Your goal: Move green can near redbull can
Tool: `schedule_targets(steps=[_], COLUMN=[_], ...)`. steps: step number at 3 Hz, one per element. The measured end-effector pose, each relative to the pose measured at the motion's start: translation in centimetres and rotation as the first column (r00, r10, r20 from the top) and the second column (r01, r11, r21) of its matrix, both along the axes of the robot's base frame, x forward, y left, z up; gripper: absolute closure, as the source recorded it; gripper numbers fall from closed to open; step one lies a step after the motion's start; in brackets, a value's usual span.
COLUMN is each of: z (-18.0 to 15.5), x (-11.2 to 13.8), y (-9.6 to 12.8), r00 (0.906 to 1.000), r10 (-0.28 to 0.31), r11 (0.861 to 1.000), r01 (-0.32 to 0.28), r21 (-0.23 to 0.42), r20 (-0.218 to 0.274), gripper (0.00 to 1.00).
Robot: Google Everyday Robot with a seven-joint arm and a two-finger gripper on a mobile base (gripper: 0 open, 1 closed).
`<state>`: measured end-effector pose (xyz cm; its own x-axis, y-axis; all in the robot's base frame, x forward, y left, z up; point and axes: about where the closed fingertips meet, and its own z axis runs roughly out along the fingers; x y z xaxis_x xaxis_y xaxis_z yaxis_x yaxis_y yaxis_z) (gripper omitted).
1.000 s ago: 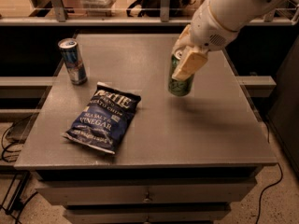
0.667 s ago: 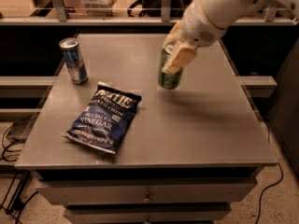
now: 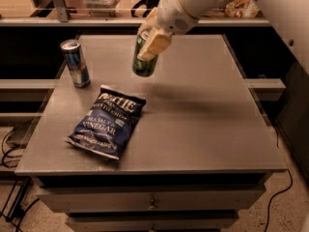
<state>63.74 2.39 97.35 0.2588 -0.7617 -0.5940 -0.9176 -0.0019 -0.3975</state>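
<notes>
While the green can (image 3: 144, 67) is clamped between the closed-in fingers of the gripper (image 3: 147, 50), it is seen in the upper middle of the frame, tilted with its silver top leaning toward the upper right. 1 pale finger (image 3: 155, 43) is laid across the can's front side; the other is hidden behind it. The can appears to be held clear of the grey table (image 3: 207, 124), and a soft shadow is cast on the surface below and to the right of it. The white arm (image 3: 189, 6) is seen entering from the top edge, right of centre.

The redbull can (image 3: 76, 63) is found upright on the table in the upper left of the frame, close to the table's left edge. It is well apart from the green can, with bare tabletop between the 2.

A dark blue chip bag (image 3: 107, 122) is laid flat at the left centre of the frame, below and to the right of the redbull can and below the green can, touching neither. White lettering is printed on its front.

Drawer fronts (image 3: 152, 201) are visible under the tabletop at the bottom of the frame. Dark cables (image 3: 8, 146) are seen on the floor at the lower left. A shelf ledge (image 3: 96, 21) is seen running behind the table along the top of the frame.
</notes>
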Motion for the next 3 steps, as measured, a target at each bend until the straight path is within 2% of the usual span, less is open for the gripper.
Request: schedule_targets(steps=[1,2,3], z=[2.7,3.4,2.0], x=[-0.1,-0.1,-0.4], y=[4.8,5.4,7.2], r00=[0.9916,0.989,0.9841], r10=[0.12,0.133,0.172], r11=[0.992,0.989,0.983], r01=[-0.122,-0.136,-0.174], r21=[0.042,0.048,0.052], r20=[0.048,0.064,0.044], gripper=[1.0,1.0,1.0])
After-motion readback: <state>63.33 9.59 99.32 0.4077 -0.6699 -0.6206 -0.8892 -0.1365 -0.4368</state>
